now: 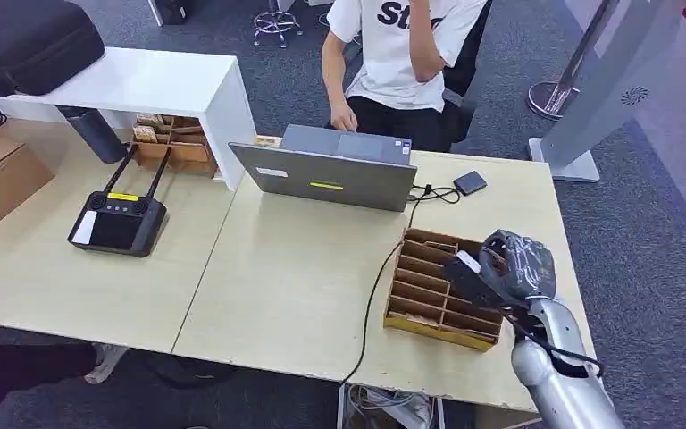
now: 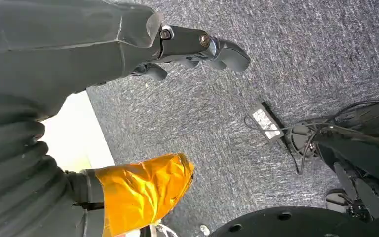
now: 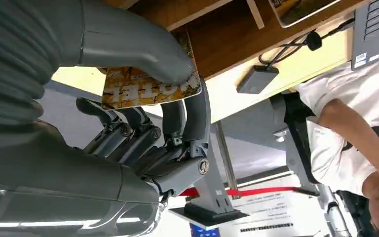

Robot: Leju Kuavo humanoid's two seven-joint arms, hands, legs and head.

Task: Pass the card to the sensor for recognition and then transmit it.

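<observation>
1. Landmark: the brown cardboard divider box (image 1: 429,295) sits on the pale desk (image 1: 295,286), near the robot's right.
2. Right hand (image 1: 509,268) hovers over the far right corner of the divider box. In the right wrist view it (image 3: 143,113) pinches a card (image 3: 150,86) between the thick grey thumb (image 3: 133,49) and the darker fingers (image 3: 197,113) under it.
3. The card is yellow-orange with printed letters, held above the box compartments, clear of the desk.
4. A small dark card sensor (image 1: 470,182) lies on the desk beyond the divider box, on a black cable; well apart from the held card. It also shows in the right wrist view (image 3: 257,80).
5. A grey laptop (image 1: 330,174) stands beyond the box, to its left; a person in a white T-shirt (image 1: 393,54) sits behind it.
6. A black remote controller (image 1: 116,222) rests far left of the box.
7. Left hand (image 2: 197,47) hangs over grey carpet (image 2: 237,128), fingers loosely apart, nothing in them; its thumb (image 2: 143,190) is wrapped in orange tape.
</observation>
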